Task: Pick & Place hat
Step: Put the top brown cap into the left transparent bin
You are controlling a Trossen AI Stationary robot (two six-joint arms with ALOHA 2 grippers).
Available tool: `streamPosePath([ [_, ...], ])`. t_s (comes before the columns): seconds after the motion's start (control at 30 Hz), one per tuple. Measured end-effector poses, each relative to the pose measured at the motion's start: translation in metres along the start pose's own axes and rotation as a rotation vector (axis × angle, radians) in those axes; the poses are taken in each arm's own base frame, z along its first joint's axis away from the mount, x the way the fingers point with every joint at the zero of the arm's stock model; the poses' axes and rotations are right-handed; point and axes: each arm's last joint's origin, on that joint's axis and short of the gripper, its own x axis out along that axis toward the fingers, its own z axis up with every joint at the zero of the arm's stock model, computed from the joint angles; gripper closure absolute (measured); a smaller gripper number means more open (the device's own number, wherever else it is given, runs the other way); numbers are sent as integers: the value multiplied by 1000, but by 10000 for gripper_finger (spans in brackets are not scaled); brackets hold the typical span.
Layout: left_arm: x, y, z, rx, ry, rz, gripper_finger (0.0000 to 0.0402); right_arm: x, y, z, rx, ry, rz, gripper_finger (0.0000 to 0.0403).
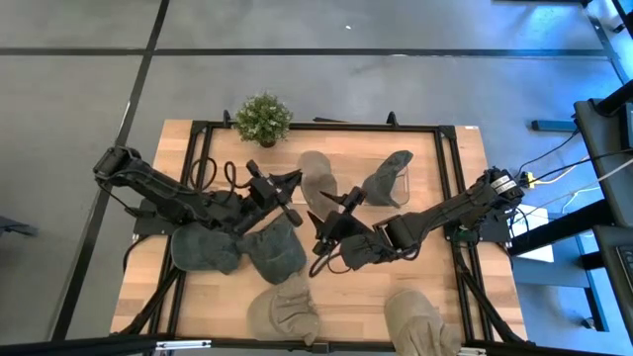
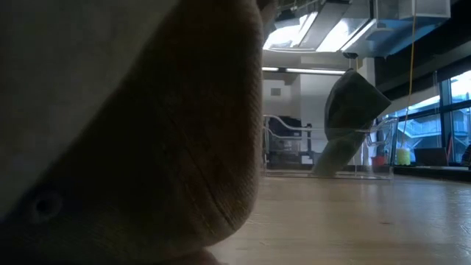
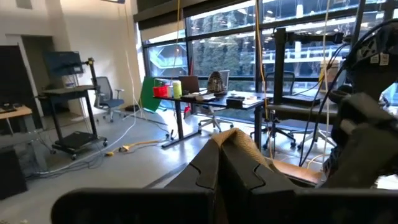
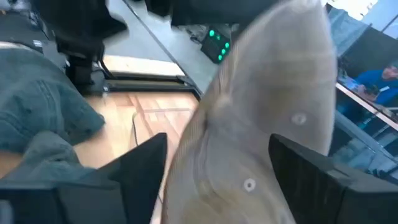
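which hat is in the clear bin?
The dark grey-green hat at the back right, next to the potted plant's side of the table. It stands propped in the clear bin; the other hats lie flat on the table, except a tan one held up in the left gripper.

Hats scattered across a wooden bench [image 1: 435,287] ringed by a black frame.

Two dark grey hats [image 1: 242,249] lie under the left arm; a tan hat [image 1: 284,311] and another tan hat [image 1: 420,321] lie at the near edge; a potted plant [image 1: 263,119] stands beyond both arms' fingers, at the far edge.
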Motion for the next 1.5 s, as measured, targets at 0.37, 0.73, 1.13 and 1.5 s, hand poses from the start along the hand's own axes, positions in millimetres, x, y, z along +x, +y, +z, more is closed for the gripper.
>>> streamPosePath([
  [0.37, 0, 0, 0, 0, -3, -15, 398, 2, -3, 12, 58, -16, 83, 219],
  [0.73, -3, -2, 1, -7, -7, -26, 398, 6, -5, 8, 44, 15, 92, 252],
  [1.13, -9, -5, 2, 31, -8, -46, 397, 3, -6, -4, -117, 83, 80, 390],
  [1.5, -45, -19, 3, 213, 35, -45, 397, -24, -39, 1, -288, 120, 94, 395],
])
